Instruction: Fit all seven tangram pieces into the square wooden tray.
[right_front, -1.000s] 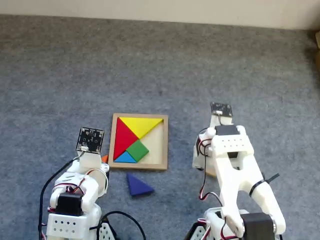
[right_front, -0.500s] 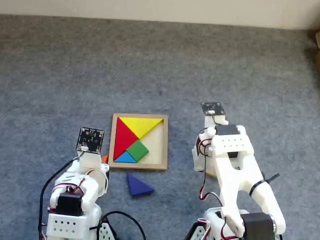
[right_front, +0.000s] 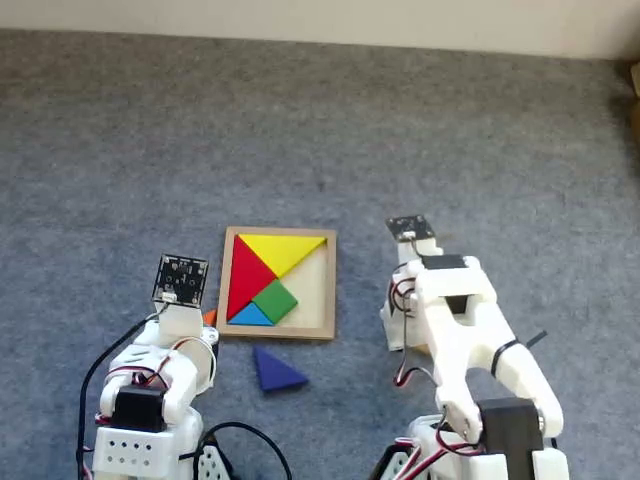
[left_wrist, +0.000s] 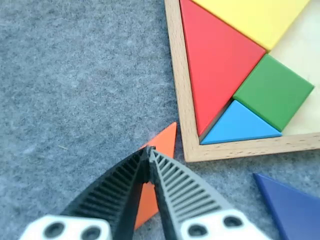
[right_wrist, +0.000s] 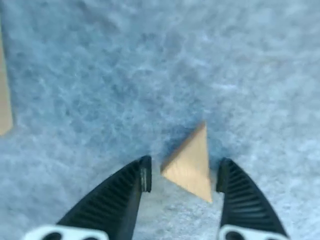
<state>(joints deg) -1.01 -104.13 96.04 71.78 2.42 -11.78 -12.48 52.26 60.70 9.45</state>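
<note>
The square wooden tray (right_front: 279, 333) holds a yellow triangle (right_front: 285, 250), a red triangle (right_front: 245, 278), a green square (right_front: 275, 300) and a small light blue triangle (right_front: 250, 314). A dark blue triangle (right_front: 277, 370) lies on the carpet in front of the tray. An orange piece (left_wrist: 167, 140) lies by the tray's near left corner (left_wrist: 192, 152), and my left gripper (left_wrist: 149, 150) is shut just over it, holding nothing. My right gripper (right_wrist: 183, 172) is open, with a plain wooden triangle (right_wrist: 191, 159) on the carpet between its fingers.
Grey carpet covers the whole table. The left arm (right_front: 160, 370) and the right arm (right_front: 455, 330) stand on either side of the tray. In the right wrist view, the tray's edge (right_wrist: 4, 100) shows a little way off from the wooden triangle.
The right arm's wrist has swung left toward the tray and a little nearer. The left arm and all the pieces have stayed put.
</note>
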